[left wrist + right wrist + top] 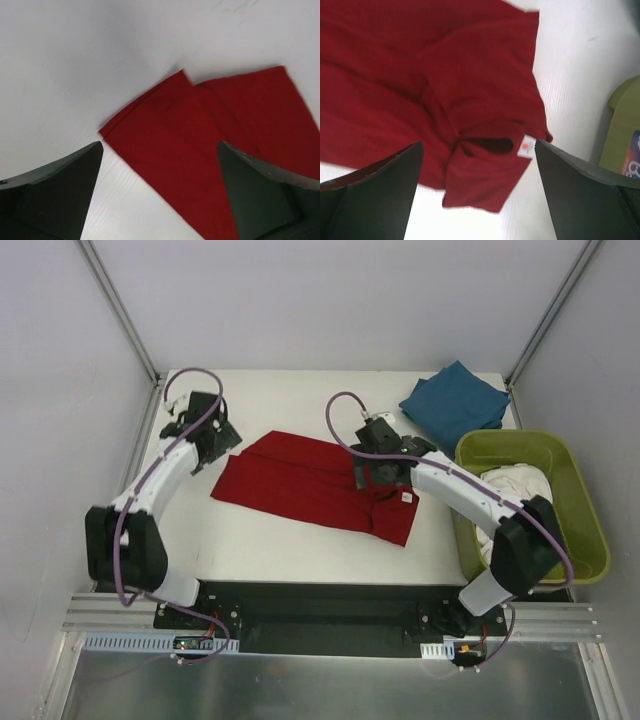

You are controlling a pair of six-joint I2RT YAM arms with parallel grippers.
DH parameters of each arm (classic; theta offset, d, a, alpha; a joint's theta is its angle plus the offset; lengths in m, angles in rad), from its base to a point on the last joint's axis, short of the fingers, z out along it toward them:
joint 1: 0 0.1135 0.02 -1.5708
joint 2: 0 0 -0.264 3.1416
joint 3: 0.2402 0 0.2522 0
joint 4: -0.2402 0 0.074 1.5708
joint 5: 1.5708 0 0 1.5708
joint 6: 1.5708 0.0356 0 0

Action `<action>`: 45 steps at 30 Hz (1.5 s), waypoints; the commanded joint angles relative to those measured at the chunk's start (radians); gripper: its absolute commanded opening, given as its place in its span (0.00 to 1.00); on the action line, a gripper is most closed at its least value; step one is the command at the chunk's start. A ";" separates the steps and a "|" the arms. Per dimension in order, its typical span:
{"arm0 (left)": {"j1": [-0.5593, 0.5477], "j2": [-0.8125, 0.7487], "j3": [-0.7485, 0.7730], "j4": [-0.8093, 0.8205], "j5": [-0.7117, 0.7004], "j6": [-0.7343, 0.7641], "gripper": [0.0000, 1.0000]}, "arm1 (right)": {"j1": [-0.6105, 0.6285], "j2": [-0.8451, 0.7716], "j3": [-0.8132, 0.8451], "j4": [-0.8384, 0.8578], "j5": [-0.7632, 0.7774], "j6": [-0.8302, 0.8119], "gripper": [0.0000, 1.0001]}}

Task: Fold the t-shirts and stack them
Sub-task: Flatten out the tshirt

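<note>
We find the white t-shirt [515, 485] heaped in the olive tub [590, 540] at the right of the top view. The red t-shirt [300, 480] lies flat mid-table, its long axis running from lower right to upper left. The right gripper [477, 145] hovers over the collar end, jaws wide apart, holding nothing. The left gripper [160, 147] hangs at the upper-left end, equally spread and empty. We judge each arm nearest its own end. The teal t-shirt [455, 400] rests folded at upper right.

Red t-shirt [300, 485] lies half-folded mid-table, teal one [455, 405] folded far-right, white one [515, 485] in tub [592, 518].
</note>
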 commanded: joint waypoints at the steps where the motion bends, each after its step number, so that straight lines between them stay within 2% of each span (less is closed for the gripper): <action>1: 0.021 0.262 0.277 0.045 0.152 0.159 0.96 | 0.008 0.129 0.141 0.007 0.119 0.067 0.97; 2: 0.033 0.360 0.325 0.040 0.185 0.174 0.94 | 0.006 0.155 0.160 0.006 0.134 0.069 0.97; 5: 0.042 0.497 0.460 0.017 0.236 0.205 0.88 | 0.005 0.241 0.229 0.006 0.147 0.080 0.97; 10: 0.042 0.591 0.520 0.017 0.242 0.211 0.88 | -0.005 0.349 0.299 0.013 0.138 0.095 0.97; 14: 0.042 0.710 0.583 -0.004 0.211 0.207 0.81 | -0.020 0.402 0.307 0.018 0.122 0.112 0.99; 19: 0.044 0.784 0.603 -0.049 0.176 0.174 0.80 | -0.052 0.412 0.272 0.036 0.095 0.138 0.88; 20: 0.044 0.789 0.603 -0.052 0.175 0.176 0.74 | -0.058 0.413 0.261 0.038 0.081 0.141 0.86; 23: 0.044 0.787 0.597 -0.058 0.191 0.180 0.64 | -0.061 0.421 0.251 0.047 0.067 0.141 0.77; 27: 0.042 0.757 0.552 -0.057 0.323 0.179 0.01 | -0.063 0.412 0.228 0.047 0.058 0.155 0.61; 28: 0.042 0.732 0.537 -0.054 0.355 0.177 0.00 | -0.063 0.406 0.220 0.052 0.058 0.156 0.52; 30: 0.042 0.696 0.477 -0.043 0.339 0.170 0.00 | -0.063 0.372 0.197 0.061 0.064 0.159 0.39; 31: 0.042 0.644 0.453 -0.037 0.330 0.165 0.00 | -0.063 0.360 0.170 0.076 0.067 0.158 0.27; 35: 0.042 0.461 0.281 0.049 0.311 0.167 0.00 | -0.063 0.265 0.117 0.119 0.059 0.136 0.04; 37: 0.042 0.352 0.235 0.092 0.322 0.165 0.00 | -0.061 0.229 0.088 0.154 0.044 0.114 0.01; 40: 0.042 0.245 0.150 0.143 0.372 0.165 0.00 | -0.058 0.127 0.051 0.208 0.004 0.093 0.01; 45: 0.042 0.137 0.048 0.180 0.428 0.164 0.00 | -0.044 -0.014 -0.021 0.253 -0.017 0.046 0.01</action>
